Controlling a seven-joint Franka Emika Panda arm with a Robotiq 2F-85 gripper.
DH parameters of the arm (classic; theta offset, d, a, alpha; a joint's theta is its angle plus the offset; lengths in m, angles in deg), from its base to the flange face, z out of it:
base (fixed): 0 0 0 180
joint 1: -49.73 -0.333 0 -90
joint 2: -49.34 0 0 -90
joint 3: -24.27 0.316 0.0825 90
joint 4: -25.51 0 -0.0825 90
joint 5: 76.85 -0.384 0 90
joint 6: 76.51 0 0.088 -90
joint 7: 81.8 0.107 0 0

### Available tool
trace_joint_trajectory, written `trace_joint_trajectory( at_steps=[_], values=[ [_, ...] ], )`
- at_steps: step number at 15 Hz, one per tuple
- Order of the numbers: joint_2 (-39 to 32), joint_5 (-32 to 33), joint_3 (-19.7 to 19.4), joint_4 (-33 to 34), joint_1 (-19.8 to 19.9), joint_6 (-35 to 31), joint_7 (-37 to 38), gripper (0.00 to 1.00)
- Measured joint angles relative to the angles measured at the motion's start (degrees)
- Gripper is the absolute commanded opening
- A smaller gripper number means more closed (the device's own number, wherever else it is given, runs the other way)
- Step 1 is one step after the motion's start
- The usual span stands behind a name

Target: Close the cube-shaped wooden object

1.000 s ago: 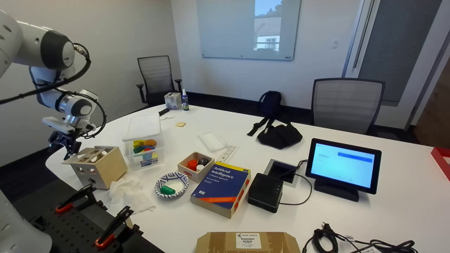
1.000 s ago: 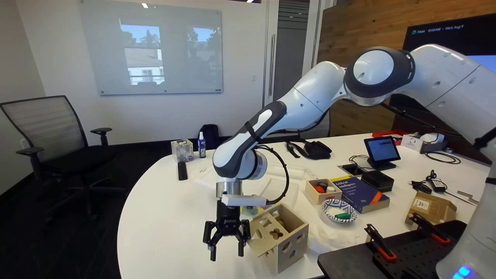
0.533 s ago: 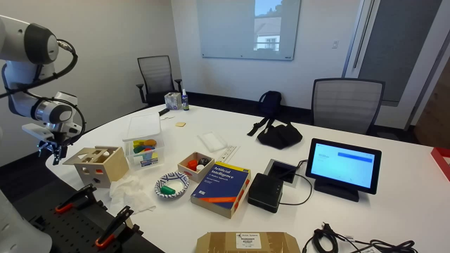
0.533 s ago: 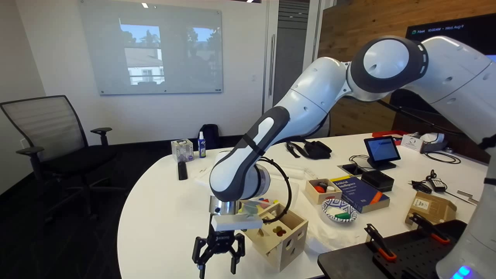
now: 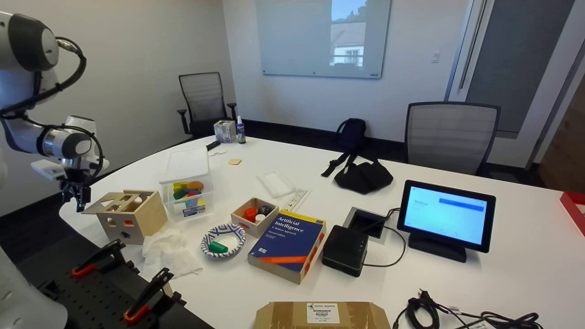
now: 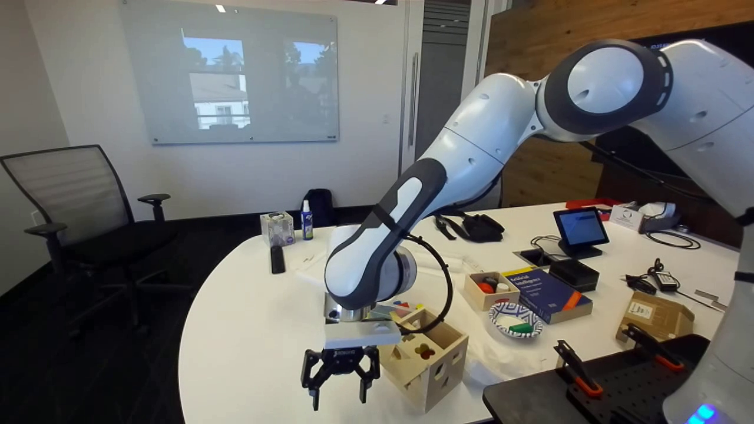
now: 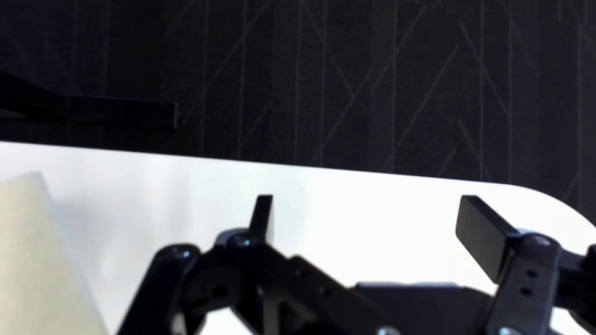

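On the white table [image 6: 235, 353], the wooden box [image 5: 145, 217] was seen with its lid [image 6: 408, 365] jutting out. The gripper [image 6: 339, 403] had just been brought back toward that edge, jaws spread and empty, so a closing push seemed lined up.

Wrist view downward, table [image 5: 397, 287] in both exteriors
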Motion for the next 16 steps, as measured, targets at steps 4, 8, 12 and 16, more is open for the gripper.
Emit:
trace_joint_trajectory(
  at_steps=[4, 8, 12, 16],
  values=[
    [0.0, 0.6, -2.8, -0.4, 0.6, 0.3, 0.0, 1.00],
    [0.0, 1.6, -4.0, -0.4, 0.6, 0.7, 0.1, 1.00],
    [0.0, 1.8, -4.0, -0.6, 0.3, 0.9, 3.2, 1.00],
    [0.1, 2.6, -4.8, -1.4, -0.1, 0.8, 7.2, 1.00]
  ],
)
